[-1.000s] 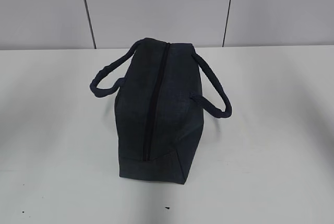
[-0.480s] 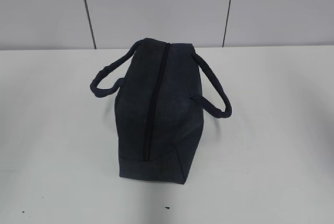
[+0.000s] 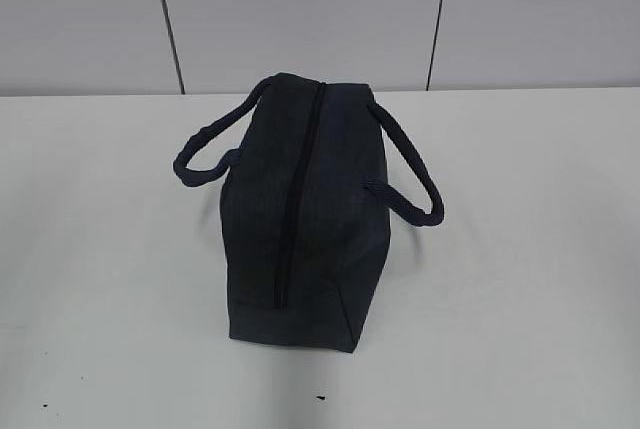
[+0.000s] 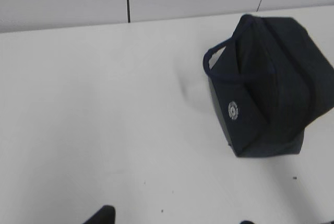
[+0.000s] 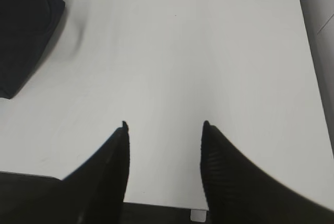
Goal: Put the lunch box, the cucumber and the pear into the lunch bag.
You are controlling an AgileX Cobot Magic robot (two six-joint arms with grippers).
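The lunch bag (image 3: pixel 330 219) is dark navy and stands mid-table, end toward the camera. Its long zipper (image 3: pixel 298 189) runs along the top and looks closed, and a padded handle droops to each side. The left wrist view shows the lunch bag (image 4: pixel 271 88) far off at upper right, and the right wrist view shows a corner of the lunch bag (image 5: pixel 23 31) at upper left. My left gripper (image 4: pixel 175 217) is open over bare table, only its tips showing. My right gripper (image 5: pixel 165 125) is open and empty near the table's front edge. The lunch box, cucumber and pear are out of view.
The white table (image 3: pixel 520 279) spreads around the bag, with a grey panelled wall (image 3: pixel 300 9) behind it. In the right wrist view the table's near edge (image 5: pixel 156 203) lies just under the fingers, and its side edge (image 5: pixel 308 51) runs along the right.
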